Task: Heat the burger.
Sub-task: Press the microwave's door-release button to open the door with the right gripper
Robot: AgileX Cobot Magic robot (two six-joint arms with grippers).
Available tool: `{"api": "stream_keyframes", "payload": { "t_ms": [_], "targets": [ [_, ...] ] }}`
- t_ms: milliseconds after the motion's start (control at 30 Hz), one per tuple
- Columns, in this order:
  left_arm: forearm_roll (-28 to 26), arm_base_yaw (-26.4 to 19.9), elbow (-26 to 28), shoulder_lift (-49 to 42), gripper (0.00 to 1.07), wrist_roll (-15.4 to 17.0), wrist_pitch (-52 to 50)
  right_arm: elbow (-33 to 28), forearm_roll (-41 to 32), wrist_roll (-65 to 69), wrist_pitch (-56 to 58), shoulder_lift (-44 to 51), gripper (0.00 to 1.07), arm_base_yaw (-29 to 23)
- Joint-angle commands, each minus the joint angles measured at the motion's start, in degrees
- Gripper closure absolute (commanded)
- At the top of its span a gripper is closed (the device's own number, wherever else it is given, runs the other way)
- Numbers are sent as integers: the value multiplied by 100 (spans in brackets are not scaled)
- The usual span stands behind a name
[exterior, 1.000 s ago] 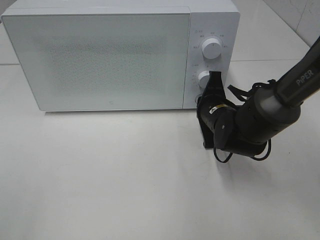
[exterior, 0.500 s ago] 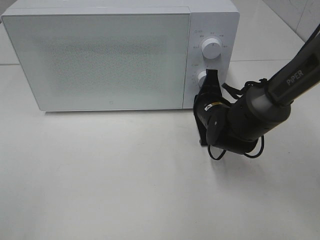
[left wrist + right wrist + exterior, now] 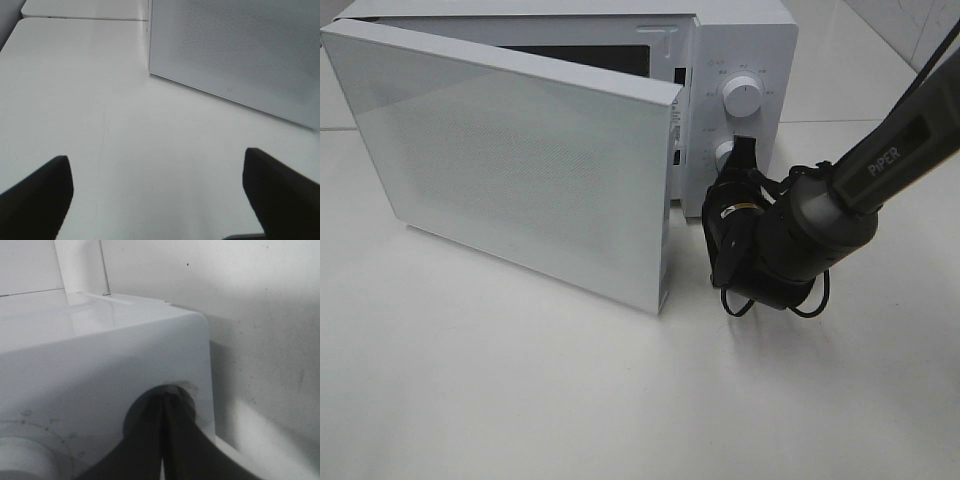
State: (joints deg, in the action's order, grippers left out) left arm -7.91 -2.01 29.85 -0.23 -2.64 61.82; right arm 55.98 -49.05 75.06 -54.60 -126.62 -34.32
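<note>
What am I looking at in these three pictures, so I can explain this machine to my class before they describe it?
It is a two-armed robot at a white table. The wide picture comes from a camera mounted high; the other two come from cameras on each wrist. On the table stands a white microwave with its door swung open. The right gripper, shut and holding nothing, has its tips at the lower knob. The left gripper is open and empty. No burger shows.
</note>
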Motion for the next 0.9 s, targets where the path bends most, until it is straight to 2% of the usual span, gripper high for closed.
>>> {"api": "stream_keyframes", "payload": {
  "t_ms": [33, 333, 900],
  "targets": [
    [-34, 6, -23, -40, 22, -6, -46, 590, 785, 115, -1140, -23, 107, 229],
    [-34, 6, -23, -40, 22, -6, -46, 544, 796, -86, -705, 86, 107, 223],
    [-34, 6, -23, -40, 22, -6, -46, -309, 940, -722, 241, 647, 107, 212]
  ]
}}
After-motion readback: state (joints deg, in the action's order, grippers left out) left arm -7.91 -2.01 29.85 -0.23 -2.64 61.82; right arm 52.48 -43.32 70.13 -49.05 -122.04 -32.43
